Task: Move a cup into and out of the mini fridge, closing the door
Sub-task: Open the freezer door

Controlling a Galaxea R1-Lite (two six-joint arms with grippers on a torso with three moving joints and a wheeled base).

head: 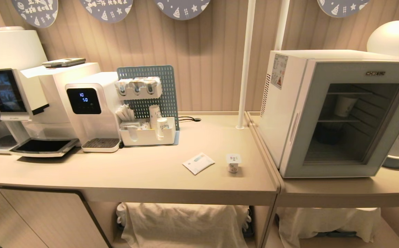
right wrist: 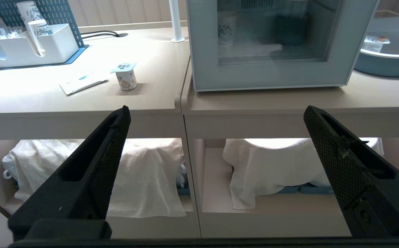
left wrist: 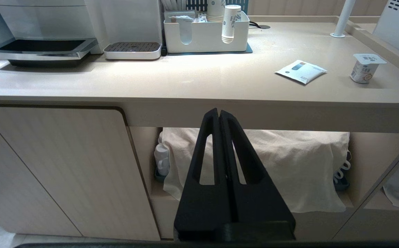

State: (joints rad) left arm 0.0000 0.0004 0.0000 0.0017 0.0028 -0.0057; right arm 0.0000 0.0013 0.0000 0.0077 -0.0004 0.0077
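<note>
Draped white cloths [head: 182, 224] cover the shelves under the tabletop [head: 144, 172], closest to the head camera. Neither arm shows in that view; both hang low in front of the furniture, below the tabletop's edge. From its own wrist camera, the left pincer [left wrist: 219, 113] is clenched, its two black fingers pressed together with nothing between them, pointing at the cloth-covered shelf. The right pincer [right wrist: 216, 110] is released, its fingers spread wide and empty, aimed at the seam where the two counters meet.

Going left to right across the tabletop: a coffee machine [head: 16, 100] with a dark screen, a white water dispenser [head: 89, 106] with a lit display, and a white organiser tray [head: 147, 136] backed by a blue pegboard, holding paper cups [head: 158, 120]. Farther right, a flat white sachet [head: 198, 163] lies near the front edge, and just beside it, not touching, the cup [head: 233, 163] stands upright with its foil lid on. Right again, on the adjoining counter, sits the mini fridge [head: 323, 110]. Its door [head: 351, 117] is closed, and through the glass a paper cup shows on the upper wire shelf.
</note>
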